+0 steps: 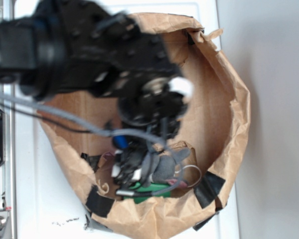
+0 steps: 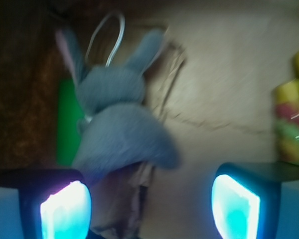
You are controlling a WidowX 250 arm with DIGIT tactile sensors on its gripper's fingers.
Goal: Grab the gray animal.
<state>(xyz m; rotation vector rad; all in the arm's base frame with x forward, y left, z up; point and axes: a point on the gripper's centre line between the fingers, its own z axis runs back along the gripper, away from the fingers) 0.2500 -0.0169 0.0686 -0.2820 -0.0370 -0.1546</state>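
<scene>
Brown paper lines the bowl-shaped bag (image 1: 234,99); down inside, the gray animal (image 2: 117,124) lies beside the green block (image 2: 69,124), just ahead of the gripper (image 2: 152,201), whose jaws gape wide, holding nothing.

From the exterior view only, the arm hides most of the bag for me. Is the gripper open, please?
Observer: Yes. In the wrist view the gripper is open, with bare paper floor between its fingers.
Operator: Where is the gray animal?
Observer: The gray animal lies ahead of the left finger, not between the two.
Operator: Is anything beside it?
Observer: A flat green block lies against its left side, and a rope toy sits at the far right edge.
</scene>
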